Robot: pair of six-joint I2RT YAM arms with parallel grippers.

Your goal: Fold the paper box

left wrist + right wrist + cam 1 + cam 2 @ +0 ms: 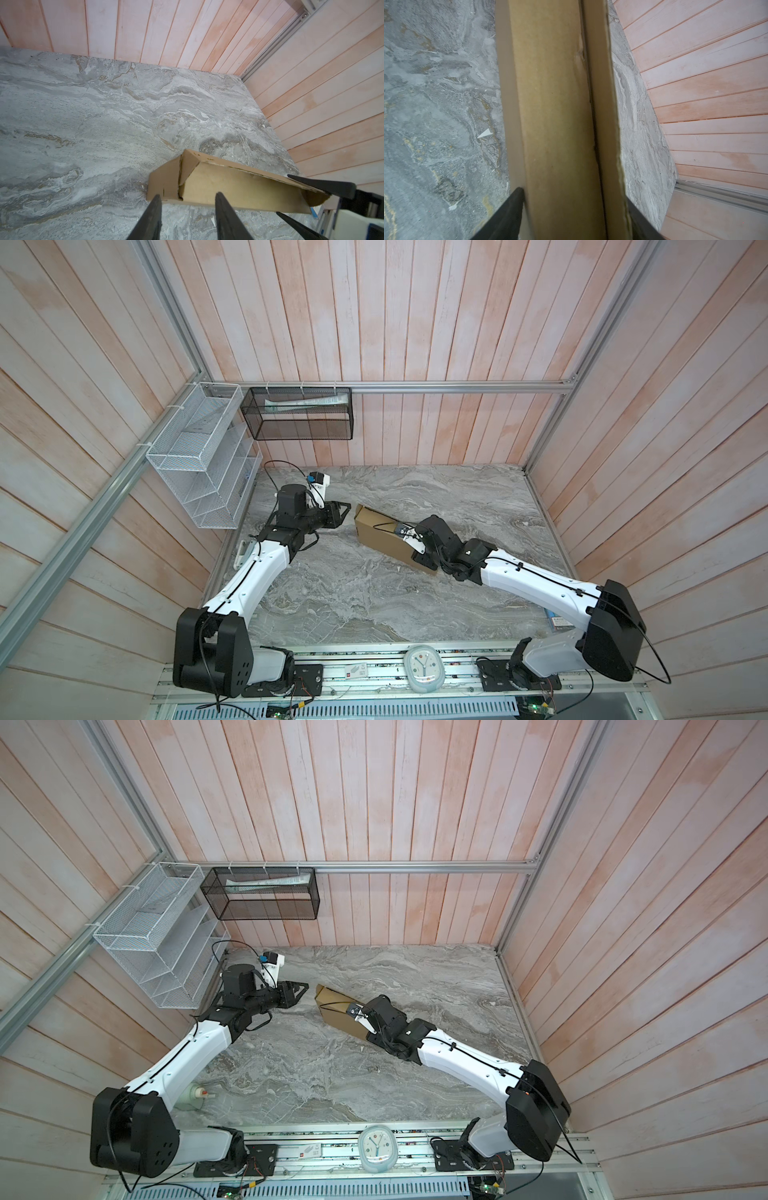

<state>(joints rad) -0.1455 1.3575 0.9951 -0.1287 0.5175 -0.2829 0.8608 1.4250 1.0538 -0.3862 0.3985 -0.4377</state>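
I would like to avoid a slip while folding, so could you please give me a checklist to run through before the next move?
1. Grip of the right hand on the paper box: ok, it clamps both sides of one end.
2. State of the left hand: ok, open and empty.
3. Gap between the left hand and the box: ok, they are apart in both top views.
4. Box end facing the left hand tucked shut: not ok, its corner gapes in the left wrist view.
5. Box lying flat on the table: cannot tell, the arm hides the held end.
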